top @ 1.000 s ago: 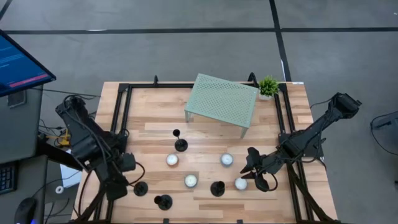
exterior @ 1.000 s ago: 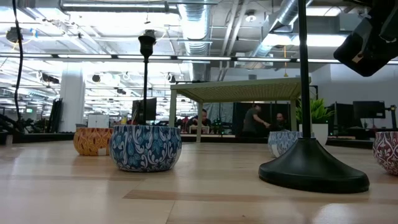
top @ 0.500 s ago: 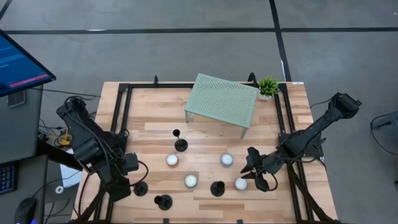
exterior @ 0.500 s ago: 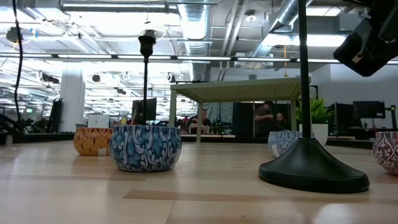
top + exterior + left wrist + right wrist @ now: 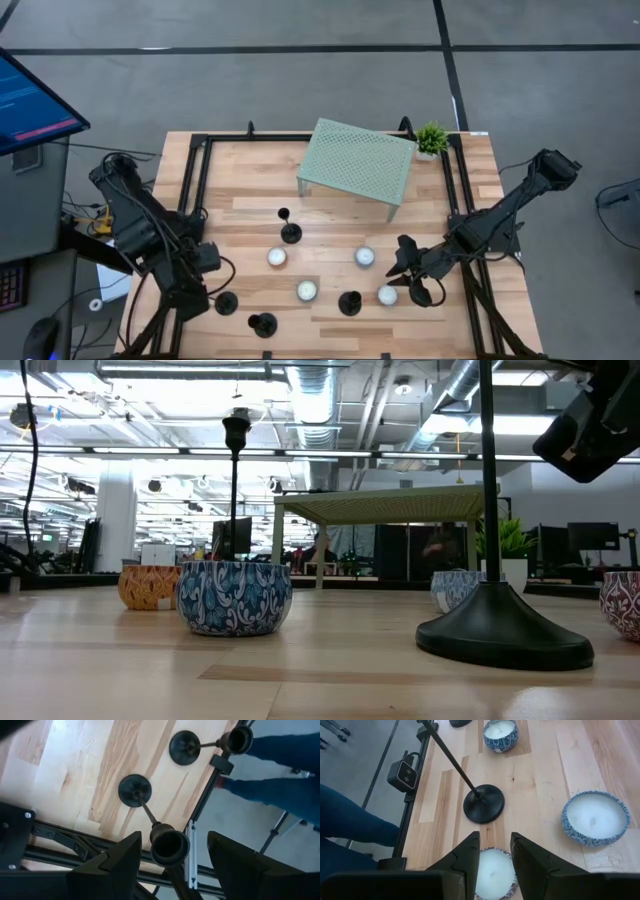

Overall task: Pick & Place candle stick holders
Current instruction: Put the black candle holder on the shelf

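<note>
Four black candle stick holders stand upright on their round bases on the wooden table: one [image 5: 226, 302] at the near left, one [image 5: 263, 324] by the near edge, one [image 5: 350, 303] near the middle, and a tall one [image 5: 290, 233] farther back. My left gripper [image 5: 203, 297] is open above the near-left holder. In the left wrist view, that holder's cup top [image 5: 170, 846] shows between the two fingers of my left gripper [image 5: 175, 840], apart from both. My right gripper [image 5: 495, 837] is open, its fingers a narrow gap apart, and hovers above a white candle in a red tin [image 5: 492, 870].
Several white candles in patterned tins [image 5: 277, 257] [image 5: 365, 257] [image 5: 306, 291] [image 5: 387, 296] stand among the holders. A green perforated riser [image 5: 357, 165] and a small plant [image 5: 432, 138] stand at the far side. A person's legs [image 5: 280, 775] are beside the table's near edge.
</note>
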Motion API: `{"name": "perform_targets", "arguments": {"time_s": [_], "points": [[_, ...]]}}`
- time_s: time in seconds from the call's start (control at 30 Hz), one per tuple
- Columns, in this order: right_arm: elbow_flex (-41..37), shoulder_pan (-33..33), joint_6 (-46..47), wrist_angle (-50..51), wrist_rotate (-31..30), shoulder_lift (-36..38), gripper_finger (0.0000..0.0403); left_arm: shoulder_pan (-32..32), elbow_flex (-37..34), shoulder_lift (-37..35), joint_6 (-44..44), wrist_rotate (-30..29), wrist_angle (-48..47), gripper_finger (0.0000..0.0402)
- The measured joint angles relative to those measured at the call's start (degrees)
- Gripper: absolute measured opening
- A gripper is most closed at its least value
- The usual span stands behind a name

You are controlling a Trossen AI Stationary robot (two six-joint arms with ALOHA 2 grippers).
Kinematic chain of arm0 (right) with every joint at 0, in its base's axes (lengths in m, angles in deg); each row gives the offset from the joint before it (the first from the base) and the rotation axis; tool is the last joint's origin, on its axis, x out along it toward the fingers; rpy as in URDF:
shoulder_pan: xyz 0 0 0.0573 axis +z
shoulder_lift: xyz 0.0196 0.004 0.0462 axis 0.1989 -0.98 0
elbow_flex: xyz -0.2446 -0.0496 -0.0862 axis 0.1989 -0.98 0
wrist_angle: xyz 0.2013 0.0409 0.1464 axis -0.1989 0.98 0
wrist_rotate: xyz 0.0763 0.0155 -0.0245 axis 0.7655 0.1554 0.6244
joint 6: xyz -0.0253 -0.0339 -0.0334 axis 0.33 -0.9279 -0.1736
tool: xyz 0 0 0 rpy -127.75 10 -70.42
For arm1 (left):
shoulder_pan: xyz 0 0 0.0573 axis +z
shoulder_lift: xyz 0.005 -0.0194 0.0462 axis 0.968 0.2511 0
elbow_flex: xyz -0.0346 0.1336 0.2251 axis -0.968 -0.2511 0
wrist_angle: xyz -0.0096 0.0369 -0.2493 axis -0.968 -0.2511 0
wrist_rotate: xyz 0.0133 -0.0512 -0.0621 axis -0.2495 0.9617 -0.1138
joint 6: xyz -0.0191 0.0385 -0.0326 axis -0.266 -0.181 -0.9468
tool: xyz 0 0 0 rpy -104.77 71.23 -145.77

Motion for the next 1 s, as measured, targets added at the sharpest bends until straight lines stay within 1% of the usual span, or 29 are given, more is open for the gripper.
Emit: {"name": "perform_targets", "arguments": {"time_s": [0.17,0.23,0.53,0.63,0.77,1.0], "points": [[0.00,0.00,0.00,0.00,0.00,0.00,0.0103,0.17,0.00,0.00,0.68,-0.05,0.17,0.0228],[0.00,0.00,0.00,0.01,0.00,0.00,0.0103,0.17,-0.02,-0.16,0.63,-0.20,0.20,0.0235],[0.00,0.00,0.02,0.44,0.02,0.00,0.0103,0.17,-0.02,-1.32,0.27,-0.22,0.22,0.0311],[0.00,0.00,0.07,0.46,0.02,0.00,0.0103,0.17,-0.17,-1.14,0.46,-0.60,0.26,0.0325],[0.00,0.02,0.13,0.52,0.02,0.00,0.0103,0.15,-1.78,-1.09,0.84,-0.64,0.27,0.0327],[0.00,0.02,0.13,0.62,0.02,0.00,0.0103,0.15,-3.52,-1.05,0.83,-0.64,0.37,0.0312]]}}
